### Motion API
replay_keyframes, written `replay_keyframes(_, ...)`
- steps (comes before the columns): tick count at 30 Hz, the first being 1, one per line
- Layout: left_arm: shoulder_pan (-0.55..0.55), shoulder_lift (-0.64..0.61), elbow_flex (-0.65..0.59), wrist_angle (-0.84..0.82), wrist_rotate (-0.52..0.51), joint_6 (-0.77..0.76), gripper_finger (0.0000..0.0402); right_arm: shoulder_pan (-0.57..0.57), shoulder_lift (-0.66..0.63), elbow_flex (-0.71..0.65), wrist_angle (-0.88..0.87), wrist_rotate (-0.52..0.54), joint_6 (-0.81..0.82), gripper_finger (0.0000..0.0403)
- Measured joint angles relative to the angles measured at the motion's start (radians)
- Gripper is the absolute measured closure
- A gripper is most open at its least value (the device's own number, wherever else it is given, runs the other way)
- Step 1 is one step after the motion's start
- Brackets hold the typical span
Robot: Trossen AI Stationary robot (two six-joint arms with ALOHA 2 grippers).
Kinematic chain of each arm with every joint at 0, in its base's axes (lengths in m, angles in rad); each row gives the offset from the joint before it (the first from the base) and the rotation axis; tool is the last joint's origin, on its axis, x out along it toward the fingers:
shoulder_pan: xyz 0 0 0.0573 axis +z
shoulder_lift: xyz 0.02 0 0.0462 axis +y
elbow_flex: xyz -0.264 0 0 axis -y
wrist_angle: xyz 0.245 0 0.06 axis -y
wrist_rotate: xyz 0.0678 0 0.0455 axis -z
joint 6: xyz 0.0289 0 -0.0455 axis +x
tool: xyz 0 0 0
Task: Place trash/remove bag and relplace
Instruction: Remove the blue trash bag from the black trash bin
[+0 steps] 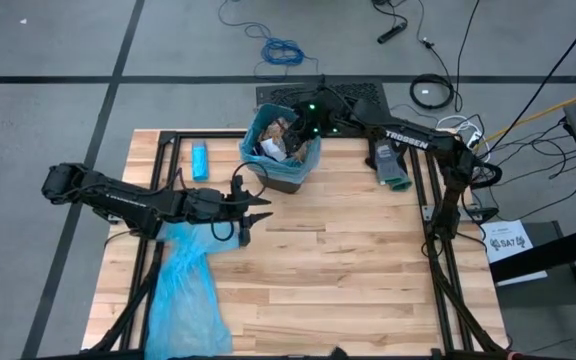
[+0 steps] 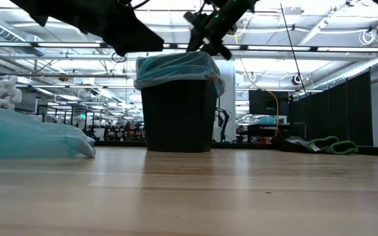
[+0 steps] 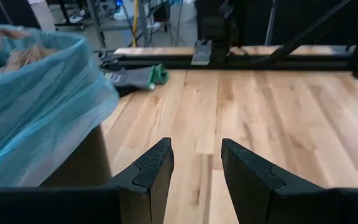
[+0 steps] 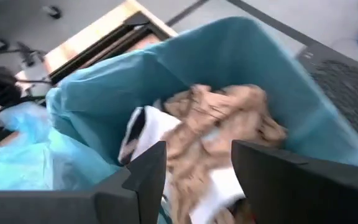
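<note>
Trash (image 4: 219,134), mostly brown n white paper wads, sits piled inside the bin (image 1: 286,152) w/ the blue liner (image 4: 79,118), at the table's (image 1: 348,280) far edge. Right gripper (image 1: 308,122) hangs right over the bin mouth, fingers spread apart, nothing in em. Left gripper (image 1: 258,212) is just beside the bin's near side, fingers also parted n empty, w/ a loose blue bag (image 1: 183,290) lying under that arm.

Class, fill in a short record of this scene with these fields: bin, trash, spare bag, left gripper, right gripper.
bin: dark bin lined with a blue bag, at the table's far side
trash: brown and white paper scraps inside the bin
spare bag: blue bag lying flat at the table's near-left
left gripper: open, empty, near the bin
right gripper: open, above the trash
</note>
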Motion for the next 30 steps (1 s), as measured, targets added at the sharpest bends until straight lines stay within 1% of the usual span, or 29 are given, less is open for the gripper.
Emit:
replay_keyframes(2,0.006,0.000,0.000,-0.022,-0.014,0.000,0.0260,0.006,-0.039,0.000,-0.058,0.057,0.024,0.0228)
replay_keyframes(4,0.007,0.000,0.000,-0.040,-0.034,0.000,0.0260,0.024,-0.093,0.000,-0.132,0.142,0.049,0.0228)
replay_keyframes(7,0.007,0.000,0.000,-0.074,-0.071,-0.002,0.0260,0.074,-0.173,0.000,-0.258,0.230,0.104,0.0230)
replay_keyframes(12,0.007,0.000,0.000,-0.093,-0.076,-0.055,0.0260,0.200,-0.278,0.000,-0.502,0.350,0.234,0.0231)
replay_keyframes(15,0.007,0.000,0.000,-0.088,-0.076,-0.058,0.0260,0.293,-0.322,-0.004,-0.655,0.449,0.364,0.0231)
replay_keyframes(17,0.007,0.000,0.000,-0.085,-0.076,-0.074,0.0260,0.364,-0.348,-0.035,-0.731,0.509,0.468,0.0231)
replay_keyframes(20,0.007,0.000,0.000,-0.085,-0.073,-0.080,0.0260,0.478,-0.394,-0.139,-0.785,0.552,0.611,0.0231)
replay_keyframes(24,0.007,0.000,0.000,-0.089,-0.044,-0.095,0.0260,0.623,-0.466,-0.377,-0.745,0.549,0.780,0.0232)
replay_keyframes(27,0.005,0.000,0.000,-0.092,-0.015,-0.107,0.0260,0.727,-0.524,-0.594,-0.624,0.548,0.931,0.0232)
replay_keyframes(30,-0.004,0.000,0.000,-0.092,-0.011,-0.106,0.0260,0.822,-0.564,-0.813,-0.407,0.547,1.036,0.0232)
